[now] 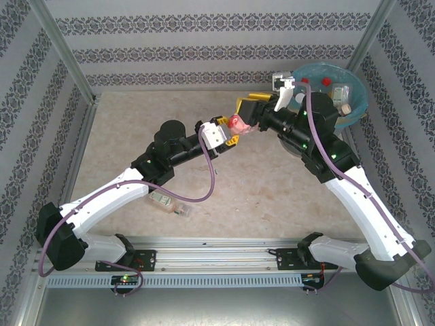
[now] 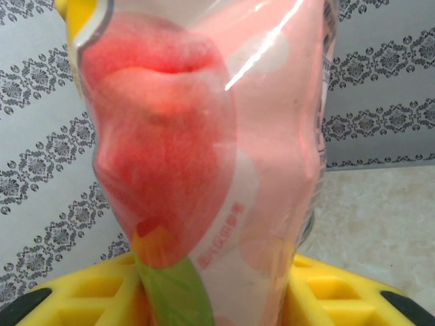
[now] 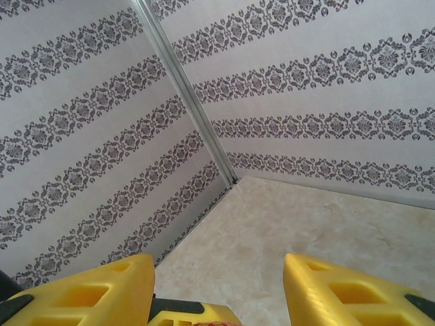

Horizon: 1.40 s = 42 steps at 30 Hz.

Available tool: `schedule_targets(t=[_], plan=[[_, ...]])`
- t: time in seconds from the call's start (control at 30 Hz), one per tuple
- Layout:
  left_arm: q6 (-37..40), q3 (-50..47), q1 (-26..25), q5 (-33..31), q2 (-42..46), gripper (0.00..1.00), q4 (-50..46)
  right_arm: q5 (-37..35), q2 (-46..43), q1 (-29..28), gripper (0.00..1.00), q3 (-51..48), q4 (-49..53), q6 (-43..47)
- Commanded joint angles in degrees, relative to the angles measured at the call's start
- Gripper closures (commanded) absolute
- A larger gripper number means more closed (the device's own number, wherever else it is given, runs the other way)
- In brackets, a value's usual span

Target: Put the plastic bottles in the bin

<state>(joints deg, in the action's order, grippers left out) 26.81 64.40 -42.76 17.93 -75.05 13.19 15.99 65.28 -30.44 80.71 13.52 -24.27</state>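
Near the table's near edge, left of middle, a clear bottle is seen lying. At mid-table a pink-labelled bottle is clamped in the left gripper. Just beside it, the right gripper is held fingers apart, empty. At the far right corner, the bin is seen with other bottles inside.

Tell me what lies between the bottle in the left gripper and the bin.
In the top view, the right arm's wrist and the right gripper sit between the bottle and the bin.
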Motion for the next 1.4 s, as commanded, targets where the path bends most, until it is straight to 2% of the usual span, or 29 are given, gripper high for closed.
schedule_targets(t=[0.0,0.3,0.53,0.63,0.77,0.8,0.87,0.97,1.2,1.37], plan=[[1.72,0.13,-1.36,1.19,1.85,0.58,0.07,1.31,0.21,-2.02,0.47,-0.79,-0.39,-0.44],[3.26,0.81,-2.24,-1.74,1.32,0.58,-0.94,-2.50,0.99,-1.30,0.71,-1.13,0.37,0.27],[3.64,2.20,-2.24,-3.54,0.37,0.56,-1.34,0.44,2.66,1.30,0.80,0.11,-0.04,-3.13],[2.09,3.27,-2.24,-4.30,0.04,0.54,-0.83,0.62,2.88,1.81,0.88,0.70,0.74,-3.44],[-0.09,3.00,-2.28,-5.51,-0.17,0.42,2.67,-0.49,2.62,3.28,0.98,1.96,2.46,-3.81],[-0.29,3.00,-2.24,-5.92,-0.25,0.37,3.27,-1.18,2.49,3.78,1.00,2.37,3.24,-3.73],[-0.64,2.60,-2.24,-7.14,-0.22,0.18,5.34,-2.53,2.10,5.61,1.00,3.83,4.76,-2.95],[-0.92,2.24,-2.24,-8.42,0.04,0.05,7.63,-5.16,1.68,9.07,1.00,6.57,7.15,-0.18],[-0.12,0.37,-2.23,-8.90,1.96,0.00,10.44,-14.36,5.28,20.03,1.00,19.11,13.41,10.82],[1.78,-0.85,-2.24,-10.53,2.80,0.00,10.72,-26.64,9.77,23.29,1.00,28.64,14.41,21.25]])
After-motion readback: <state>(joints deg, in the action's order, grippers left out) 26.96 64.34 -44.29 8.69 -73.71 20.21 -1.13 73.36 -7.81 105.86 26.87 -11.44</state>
